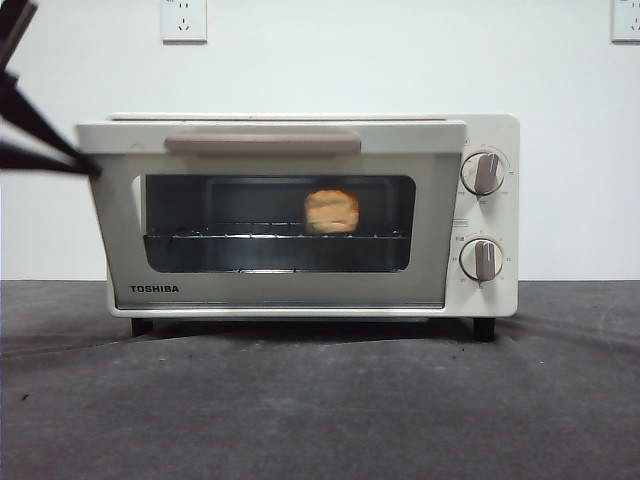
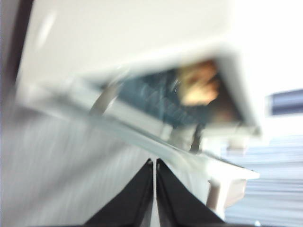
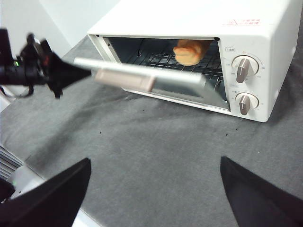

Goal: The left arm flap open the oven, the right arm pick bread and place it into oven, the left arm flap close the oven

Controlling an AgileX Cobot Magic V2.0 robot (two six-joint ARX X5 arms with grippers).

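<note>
The cream TOSHIBA oven [image 1: 490, 130] stands in the middle of the table. Its glass door [image 1: 290, 290] leans a little outward, partly open, with the beige handle [image 1: 262, 142] at the top. The bread [image 1: 331, 211] sits on the wire rack [image 1: 220, 237] inside, toward the right; it also shows in the right wrist view [image 3: 189, 51] and, blurred, in the left wrist view [image 2: 201, 85]. My left gripper [image 1: 92, 168] has its jaws shut together and its tips touch the door's upper left corner [image 3: 83, 64]. My right gripper [image 3: 156, 184] is open and empty, back from the oven over the cloth.
Two knobs [image 1: 484, 173] sit on the oven's right panel. A dark grey cloth [image 1: 320, 400] covers the table. A white wall with sockets [image 1: 184, 20] is behind. The left arm's body and cables [image 3: 28, 71] reach in beside the door.
</note>
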